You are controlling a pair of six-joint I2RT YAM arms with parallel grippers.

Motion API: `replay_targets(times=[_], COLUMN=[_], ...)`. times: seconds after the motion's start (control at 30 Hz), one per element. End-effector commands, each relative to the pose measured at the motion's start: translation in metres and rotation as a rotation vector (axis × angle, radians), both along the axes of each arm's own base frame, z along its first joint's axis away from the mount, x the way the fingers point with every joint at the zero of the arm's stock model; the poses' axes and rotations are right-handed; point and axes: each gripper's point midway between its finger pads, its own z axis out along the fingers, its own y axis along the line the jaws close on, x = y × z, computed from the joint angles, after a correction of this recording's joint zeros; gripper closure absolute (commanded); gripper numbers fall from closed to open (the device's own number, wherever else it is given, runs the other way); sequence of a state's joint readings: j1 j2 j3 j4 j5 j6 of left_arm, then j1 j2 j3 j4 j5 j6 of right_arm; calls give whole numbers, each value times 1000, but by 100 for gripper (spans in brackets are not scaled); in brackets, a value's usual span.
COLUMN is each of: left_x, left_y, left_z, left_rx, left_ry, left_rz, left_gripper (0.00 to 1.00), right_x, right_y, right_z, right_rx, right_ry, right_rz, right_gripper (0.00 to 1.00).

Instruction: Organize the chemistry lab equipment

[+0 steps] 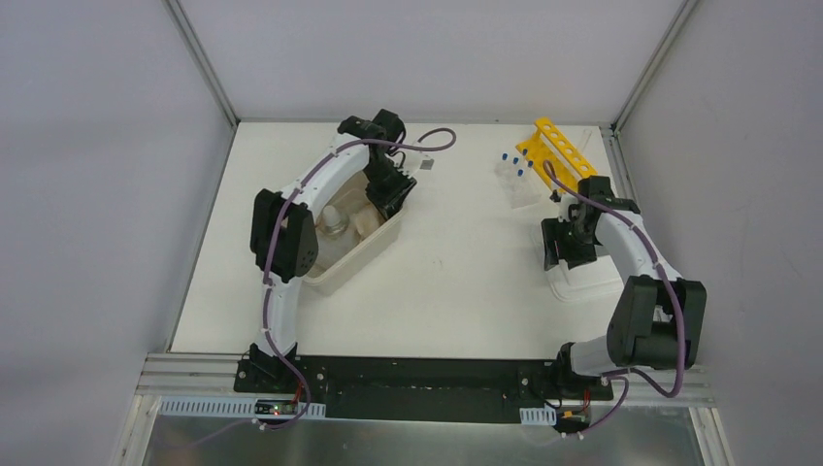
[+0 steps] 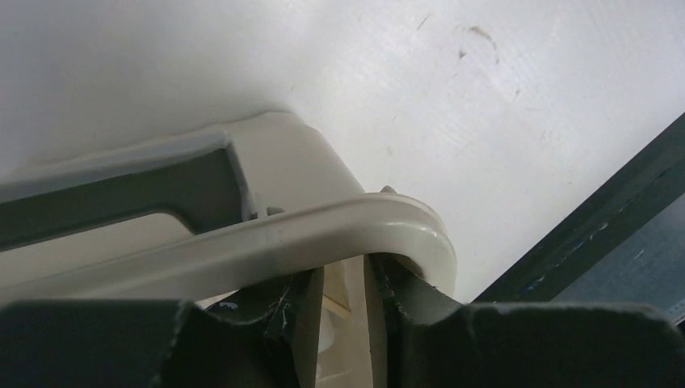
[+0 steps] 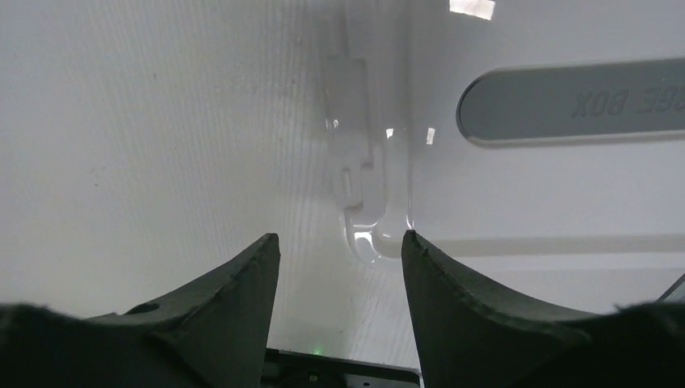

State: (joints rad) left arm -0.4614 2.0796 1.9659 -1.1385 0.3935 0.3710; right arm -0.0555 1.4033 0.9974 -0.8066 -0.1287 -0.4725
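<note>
Left jaws are inside the corner of the cream bin (image 2: pixel 323 233), with desk (image 2: pixel 501 113) beyond. Right jaws stand open astride the edge of the white lid (image 3: pixel 557 206).

We're looking into a robotics lab cell: grey panel walls (image 1: pixel 97 194) on aluminium frame posts (image 1: pixel 204 63) enclose a white tabletop (image 1: pixel 466 262), and a yellow holed tube rack (image 1: pixel 555 143) stands upper right.

Bright, even overhead light — soft shadows only; small glare patches on the white lid (image 3: pixel 525 186), wrist views blurred up close.
</note>
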Motion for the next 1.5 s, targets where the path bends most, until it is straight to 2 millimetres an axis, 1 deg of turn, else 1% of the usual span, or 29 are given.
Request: replay_targets(times=[0.0,0.1,0.23,0.3,0.4,0.47,0.57,0.6,0.63,0.7,0.73,0.77,0.87,0.9,0.93,1.03,1.07,1.1,1.17,1.27,1.37,1.4,1.47], left_x=[3,4,1,-1,-3,-2,4,6,9,13,15,16,14,11,8,1,-2,-8,-14,-24,-32,-41,-55], left_y=[-35,-44,-51,-49,-45,-40,-28,-23,-19,-13,-11,-11,-15,-19,-24,-41,-48,-55,-73,-99,-124,-135,-150], left_z=[6,9,28,45,77,97,125,137,144,156,161,165,172,174,176,175,176,172,170,162,151,148,142], left_rx=[-86,-114,-163,-185,-230,-264,-314,-336,-348,-364,-372,-381,-428,-458,-485,-533,-553,-565,-599,-627,-649,-662,-676], left_ry=[15,16,-6,-36,-93,-133,-189,-216,-241,-303,-336,-366,-426,-427,-426,-433,-450,-448,-489,-497,-439,-409,-393], left_rz=[-2,-14,-15,-12,10,40,105,123,134,140,131,118,54,26,1,-58,-91,-122,-197,-274,-296,-310,-371], left_gripper=[75,75,68,62,51,45,38,36,34,33,32,32,31,31,30,29,28,26,23,22,23,23,23], right_x=[21,27,33,37,39,38,36,34,33,33,33,34,38,39,41,35,27,22,11,-2,-9,-10,-12], right_y=[0,2,5,5,3,7,9,5,4,6,7,8,15,19,23,48,57,65,78,88,96,102,112], right_z=[-13,-22,-33,-38,-47,-53,-61,-65,-67,-71,-71,-71,-56,-48,-37,-1,11,23,42,63,84,91,105], right_rx=[-2,-6,-13,-33,-55,-75,-100,-137,-154,-175,-183,-184,-148,-128,-105,38,90,142,220,289,352,391,458], right_ry=[-33,-24,-19,-20,-12,0,20,30,35,41,43,47,53,53,44,51,69,69,63,36,-12,-25,-49], right_rz=[-13,-8,-2,0,-9,2,4,-6,-3,4,4,2,-13,-23,-37,-67,-75,-74,-74,-78,-92,-92,-88], right_gripper=[42,44,46,47,48,49,51,51,52,57,62,68,88,96,100,100,100,100,100,100,100,100,100])
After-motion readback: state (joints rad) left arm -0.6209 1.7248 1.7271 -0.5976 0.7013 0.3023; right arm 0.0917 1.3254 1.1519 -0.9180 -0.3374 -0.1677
